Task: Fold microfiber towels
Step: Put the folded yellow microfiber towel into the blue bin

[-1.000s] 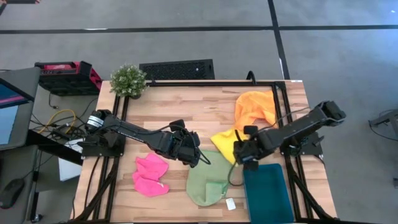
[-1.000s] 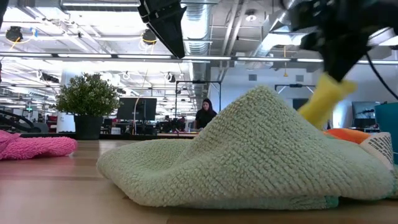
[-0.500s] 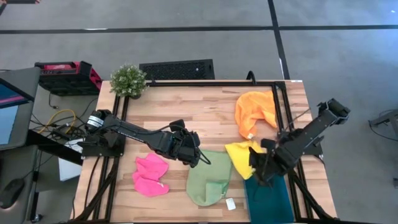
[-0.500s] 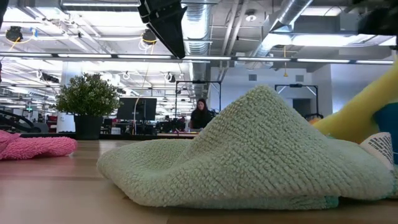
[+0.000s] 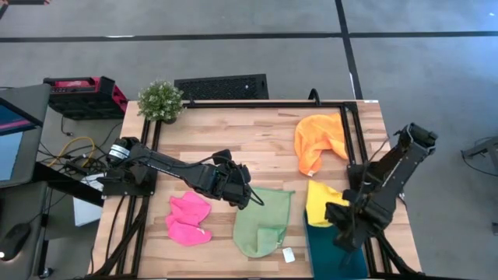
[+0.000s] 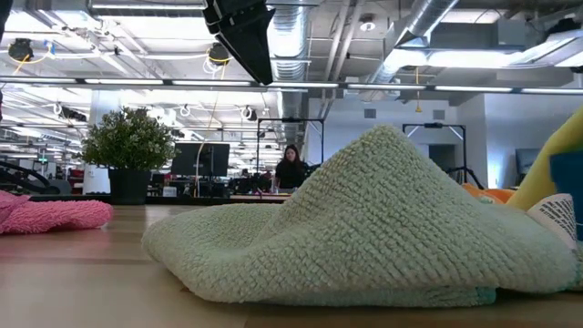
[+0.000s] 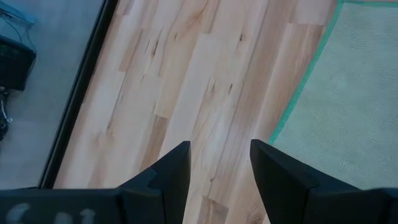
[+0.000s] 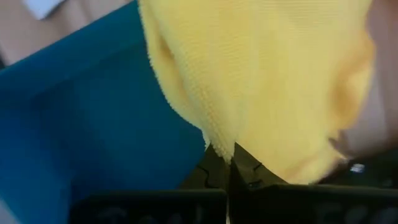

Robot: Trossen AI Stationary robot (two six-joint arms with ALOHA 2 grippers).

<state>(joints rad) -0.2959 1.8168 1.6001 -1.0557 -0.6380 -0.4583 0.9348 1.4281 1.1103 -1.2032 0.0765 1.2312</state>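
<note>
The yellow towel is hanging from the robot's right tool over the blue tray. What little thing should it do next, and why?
Probably lower it and let go. The right tool is shut on a corner of the yellow towel, which drapes across the teal tray's far edge, still unfolded. Laying it flat would likely let folding start. The left tool waits open beside the light green towel.

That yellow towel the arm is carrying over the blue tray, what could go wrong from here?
The right gripper pinches only an edge of the yellow towel, so it might slip out. Most of the cloth trails on the table short of the teal tray and could land bunched. The left gripper is open beside the green towel and might snag it.
</note>
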